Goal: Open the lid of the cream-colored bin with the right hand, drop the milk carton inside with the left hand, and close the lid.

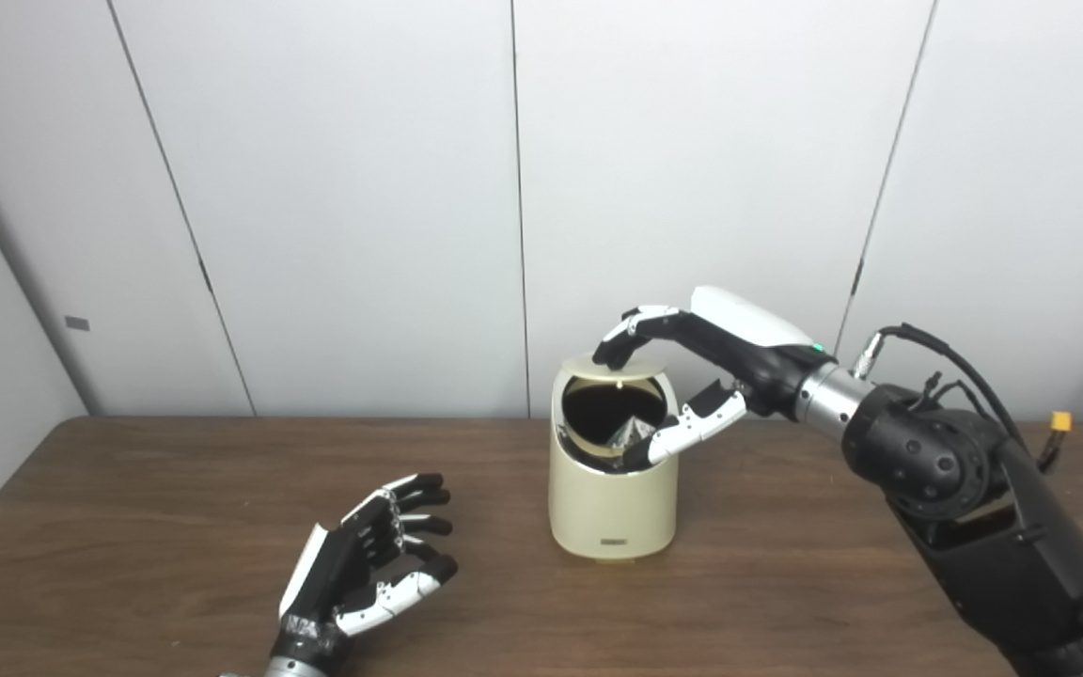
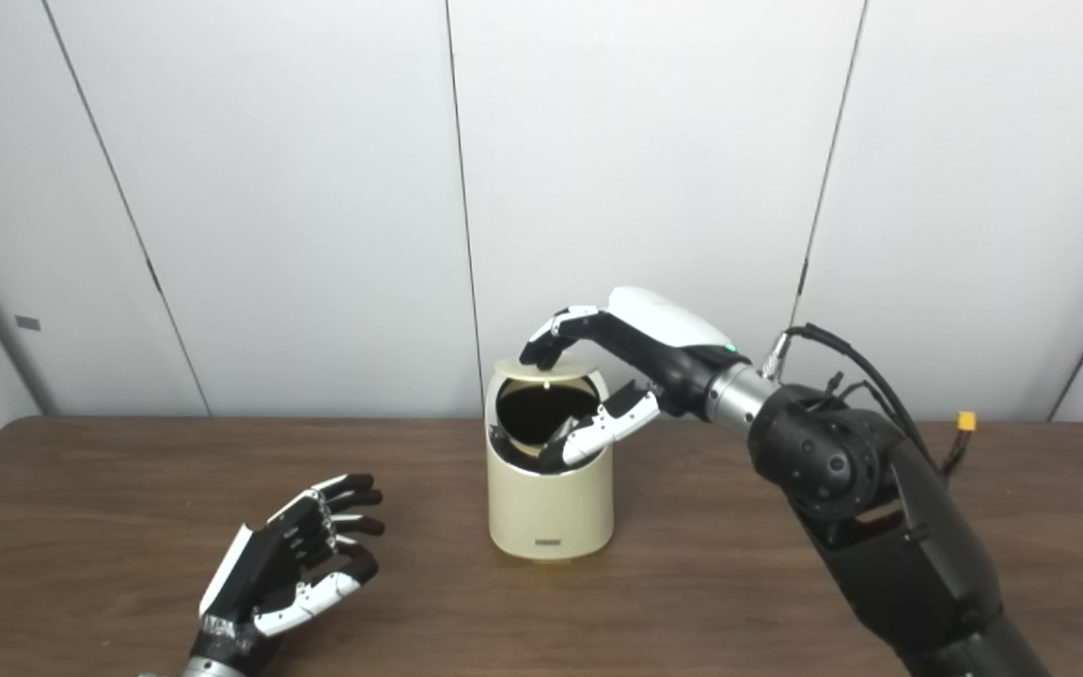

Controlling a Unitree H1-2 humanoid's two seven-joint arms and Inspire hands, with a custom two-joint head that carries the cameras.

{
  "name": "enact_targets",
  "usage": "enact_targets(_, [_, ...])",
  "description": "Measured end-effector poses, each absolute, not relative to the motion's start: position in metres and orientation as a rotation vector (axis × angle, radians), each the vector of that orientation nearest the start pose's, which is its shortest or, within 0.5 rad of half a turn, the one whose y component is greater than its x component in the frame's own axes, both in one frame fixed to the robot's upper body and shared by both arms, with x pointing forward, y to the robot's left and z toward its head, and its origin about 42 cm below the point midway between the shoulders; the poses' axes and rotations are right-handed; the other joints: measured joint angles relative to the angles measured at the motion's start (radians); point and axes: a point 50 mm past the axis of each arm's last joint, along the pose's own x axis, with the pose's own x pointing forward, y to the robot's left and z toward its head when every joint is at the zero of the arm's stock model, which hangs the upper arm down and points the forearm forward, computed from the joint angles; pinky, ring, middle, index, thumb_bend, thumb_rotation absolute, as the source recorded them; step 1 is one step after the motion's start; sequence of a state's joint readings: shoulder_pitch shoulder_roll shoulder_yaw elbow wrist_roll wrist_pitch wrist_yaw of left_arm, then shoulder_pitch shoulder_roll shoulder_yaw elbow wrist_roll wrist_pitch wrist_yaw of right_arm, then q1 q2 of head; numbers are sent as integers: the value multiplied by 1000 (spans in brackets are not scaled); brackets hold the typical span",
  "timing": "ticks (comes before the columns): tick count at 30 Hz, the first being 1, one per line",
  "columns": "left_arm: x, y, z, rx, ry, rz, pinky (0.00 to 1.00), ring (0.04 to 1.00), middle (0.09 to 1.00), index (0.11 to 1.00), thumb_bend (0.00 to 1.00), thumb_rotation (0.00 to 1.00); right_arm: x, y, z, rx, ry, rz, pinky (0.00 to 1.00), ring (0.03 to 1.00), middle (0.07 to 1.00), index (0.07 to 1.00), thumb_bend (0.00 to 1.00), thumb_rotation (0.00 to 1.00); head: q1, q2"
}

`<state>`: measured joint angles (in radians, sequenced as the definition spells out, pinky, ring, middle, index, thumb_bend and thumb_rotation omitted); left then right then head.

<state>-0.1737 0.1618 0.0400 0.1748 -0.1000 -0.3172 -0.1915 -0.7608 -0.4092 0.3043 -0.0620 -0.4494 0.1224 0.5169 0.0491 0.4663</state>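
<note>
The carton [image 1: 629, 431] was already down in the bin [image 1: 611, 508], a folded grey-white peak poking up in the dark opening; nothing else showed inside. The lid [image 1: 619, 372] was tipped up at the back rim, open. The right hand [image 1: 692, 376] straddled the top, fingers [image 1: 619, 346] curled onto the lid's edge and thumb hooked at the front rim, pinching nothing tight as far as could be seen. The risk, by my read: that thumb sat in the mouth, so a closing lid could jam on it, or a hard push could shove the light bin across the surface [image 1: 786, 583]. The left hand [image 1: 363, 569] rested low and near, palm facing inward, fingers curled in, holding nothing.
</note>
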Motion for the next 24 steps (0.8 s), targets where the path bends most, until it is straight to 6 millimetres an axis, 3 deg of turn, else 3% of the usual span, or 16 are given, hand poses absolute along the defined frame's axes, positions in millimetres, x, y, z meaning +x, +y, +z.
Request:
enact_targets(7, [337, 258, 127, 91, -317, -174, 534, 661, 767, 814, 750, 267, 433, -182, 345, -1122, -457, 594, 887, 913, 722, 739, 868, 426, 2, 9])
enact_targets(11, [337, 258, 127, 90, -317, -174, 534, 662, 768, 820, 741, 252, 431, -181, 338, -1143, -444, 606, 902, 902, 718, 734, 885, 479, 2, 12])
enact_targets(19, [337, 258, 127, 90, -316, -174, 533, 662, 767, 817, 755, 270, 427, -179, 326, -1227, -454, 626, 840, 897, 729, 728, 881, 516, 3, 17])
enact_targets(24, [336, 259, 127, 91, -317, -175, 539, 666, 761, 815, 753, 267, 424, -178, 321, -1328, -511, 615, 916, 892, 720, 731, 868, 572, 3, 21])
